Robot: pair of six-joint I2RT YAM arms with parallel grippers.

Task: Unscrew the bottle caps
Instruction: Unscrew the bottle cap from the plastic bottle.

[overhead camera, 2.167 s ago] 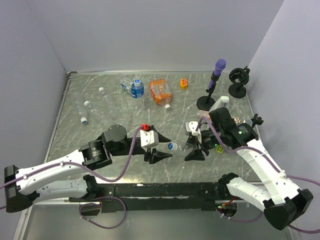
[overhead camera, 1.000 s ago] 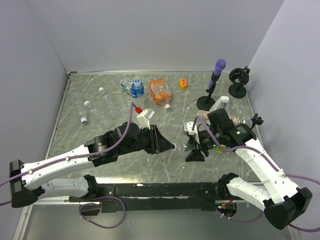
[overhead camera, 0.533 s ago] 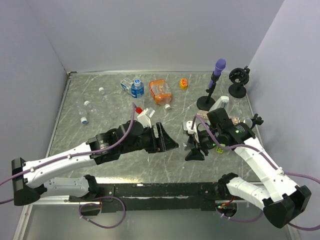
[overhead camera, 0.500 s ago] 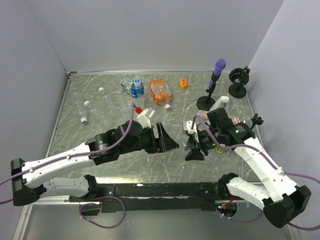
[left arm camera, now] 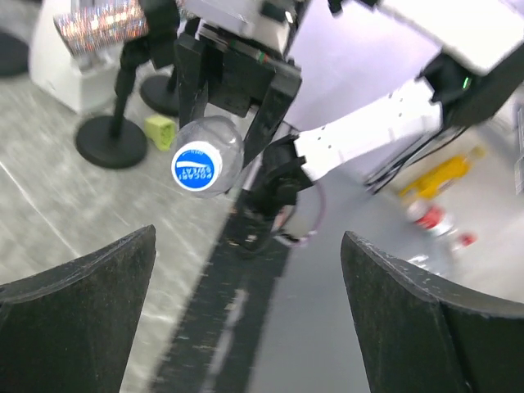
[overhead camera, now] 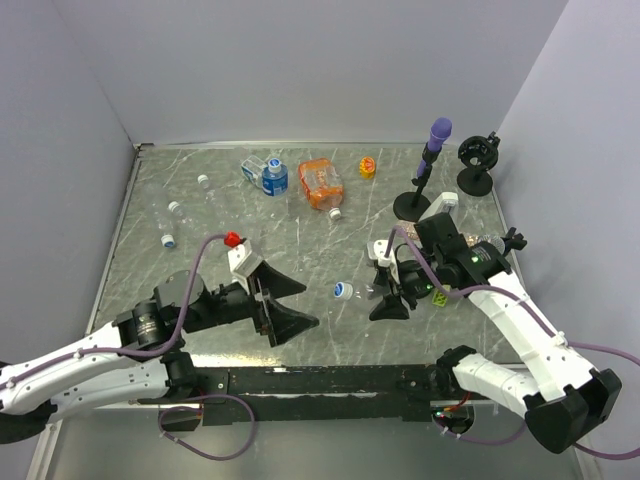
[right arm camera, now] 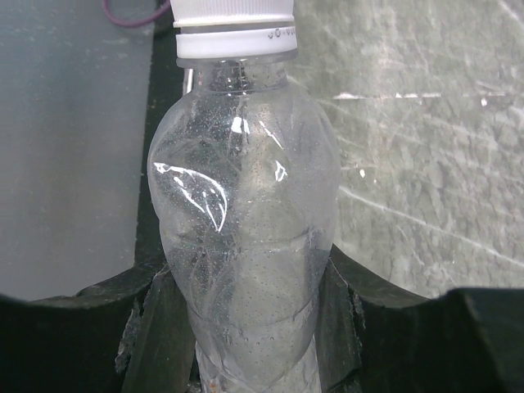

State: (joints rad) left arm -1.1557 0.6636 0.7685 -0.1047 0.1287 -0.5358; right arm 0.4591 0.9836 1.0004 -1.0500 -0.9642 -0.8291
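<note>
Holding capped bottle for unscrewing

Blue-topped cap (left arm camera: pixel 196 166) is sitting on the clear bottle (right arm camera: pixel 246 229), which the right gripper (overhead camera: pixel 386 287) is clamping. Left gripper (overhead camera: pixel 311 305) is gaping empty, short of the cap. Further capped bottles (overhead camera: pixel 168 240) are waiting beyond.

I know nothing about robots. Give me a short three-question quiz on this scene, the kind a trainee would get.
1. Multiple choice: what does the right tool hold?
A) a clear bottle
B) an orange bottle
C) the purple-topped stand
2. Short answer: what colour is the top face of the cap on that held item?
3. True or false: the left tool is clamped on that cap.

Key: 1 A. 2 Blue. 3 False: its jaws stand wide open, apart from the cap.
</note>
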